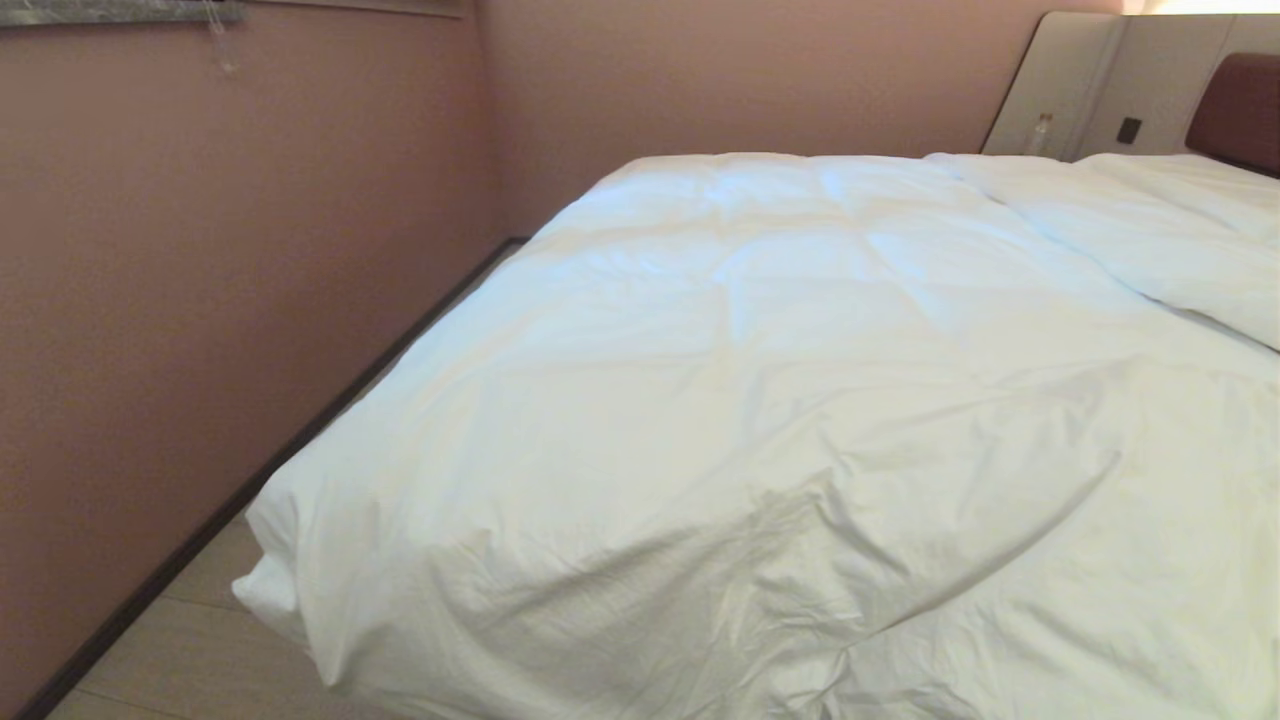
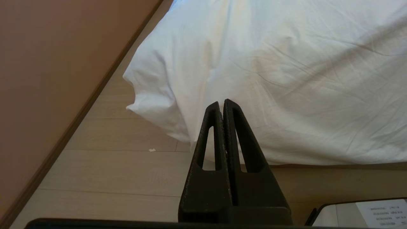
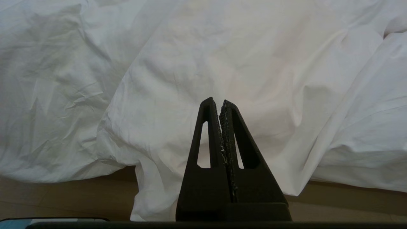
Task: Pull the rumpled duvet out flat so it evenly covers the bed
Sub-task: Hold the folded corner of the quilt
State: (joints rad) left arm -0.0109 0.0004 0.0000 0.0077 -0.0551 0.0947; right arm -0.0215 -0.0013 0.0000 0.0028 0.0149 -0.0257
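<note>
Overhead, a puffy white duvet (image 1: 760,400) blankets the bed (image 1: 1235,105), its wrinkled corner overhanging the floor (image 1: 190,650) at seven o'clock, pillows (image 1: 1150,220) at two o'clock. Both black hands, the left hand (image 2: 221,102) and right hand (image 3: 217,101), are pinched closed and empty, aimed at the hanging duvet edge at twelve o'clock.

The duvet (image 1: 760,400) hides the bed's mattress and runs off the head view's right and lower edges; the headboard (image 1: 1235,110) is cropped.
</note>
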